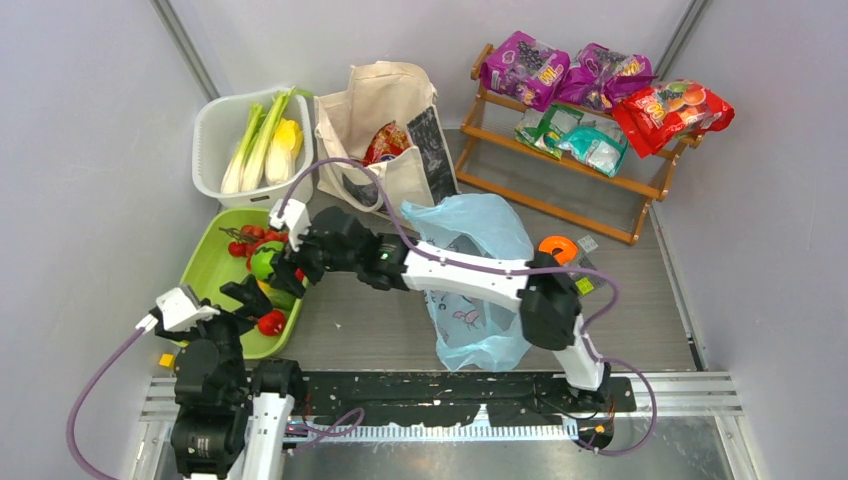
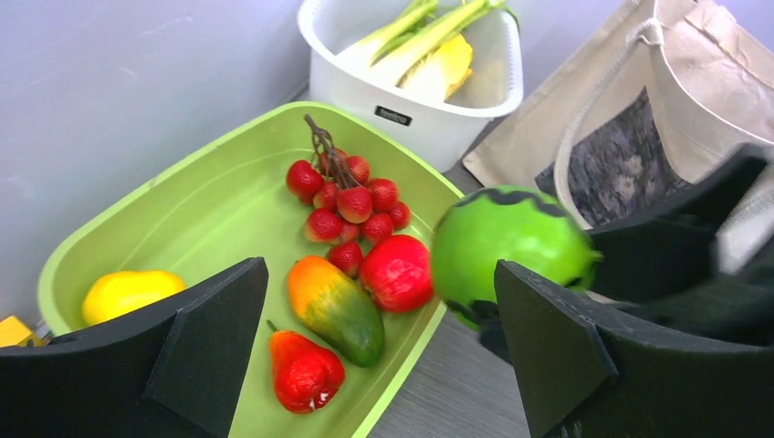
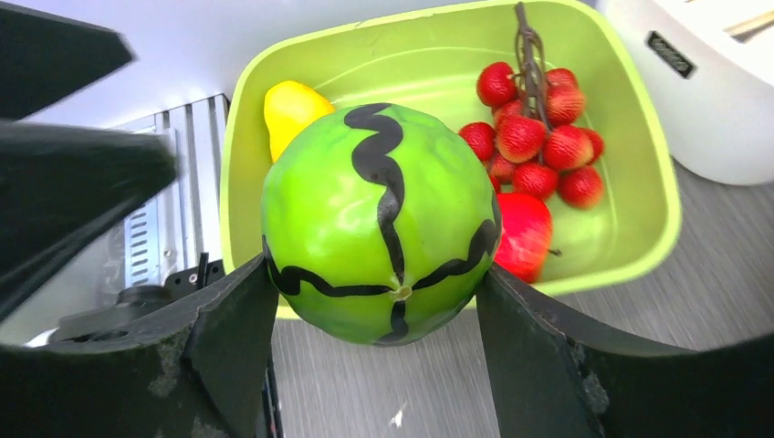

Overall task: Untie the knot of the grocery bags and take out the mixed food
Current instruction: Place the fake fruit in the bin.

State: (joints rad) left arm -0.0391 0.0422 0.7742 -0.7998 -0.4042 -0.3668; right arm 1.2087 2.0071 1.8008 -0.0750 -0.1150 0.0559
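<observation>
At nine o'clock in the overhead view, the right gripper (image 1: pixel 272 268) reaches across to the lime-green tray (image 1: pixel 200 262). There its load is only a green patch. The right wrist view shows it plainly: both pads clamp the sides of a green melon (image 3: pixel 379 224) with wavy black stripes, at the tray's (image 3: pixel 639 137) six-o'clock rim. Whether it touches the rim cannot be told.

The left gripper (image 1: pixel 240 312) waits just beside it with its jaws wide apart and nothing between them. Only its wrist view shows the tray's contents clearly: a red berry cluster (image 2: pixel 347 196), a red apple (image 2: pixel 397 272), a mango (image 2: pixel 336 306), a red pear-shaped fruit (image 2: pixel 303 370) and a yellow fruit (image 2: pixel 128 292).

The overhead view shows these:
- the light-blue bag (image 1: pixel 470 225), slack at the centre under the right arm
- the canvas tote (image 1: pixel 385 90) at twelve o'clock, with a red packet (image 1: pixel 388 142) inside
- the white tub (image 1: pixel 210 130) at eleven o'clock, holding the stalks (image 1: pixel 255 140) and a yellow vegetable (image 1: pixel 285 148)
</observation>
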